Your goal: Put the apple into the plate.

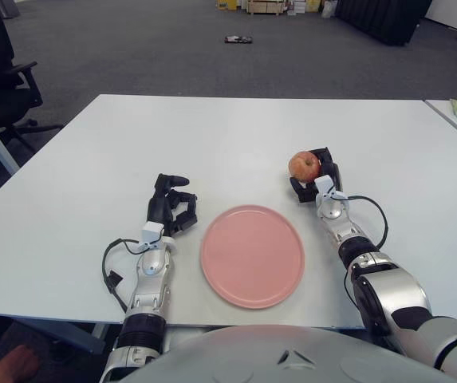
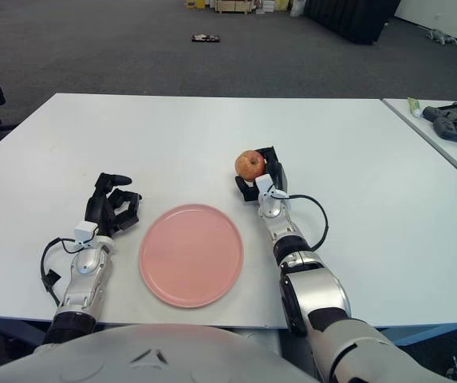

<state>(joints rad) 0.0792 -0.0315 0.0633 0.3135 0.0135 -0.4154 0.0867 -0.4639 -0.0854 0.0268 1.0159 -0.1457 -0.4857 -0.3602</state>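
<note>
One apple (image 1: pixel 303 165), round and smooth-skinned, showed red with yellowish patches and a small dimple at the top. It sat in the right hand (image 1: pixel 314 177), whose black fingers curled around its right side and underneath, gripping it. The apple was up beyond the plate's far right edge, not over it, and whether it was clear of the counter (image 1: pixel 236 136) could not be told.

One plate (image 1: pixel 252 255), a flat pink disc with a low rim and a matte, even finish, lay near the counter's front edge between the two arms, with nothing on it.

The counter itself was a broad white slab, smooth and square-cornered. The left hand (image 1: pixel 171 205) showed just left of the plate, its dark jointed fingers loosely bent and holding nothing. Each forearm was silver-grey metal with a black cable looping off it.

Two hands, one apple, one plate: that was the count on this counter. A second white table (image 2: pixel 443 128) stood at the right, carrying a dark device and a small tube. A black office chair (image 1: pixel 1 72) stood on the grey carpet to the far left, and a small dark item (image 1: pixel 238 39) lay on the floor far beyond.
</note>
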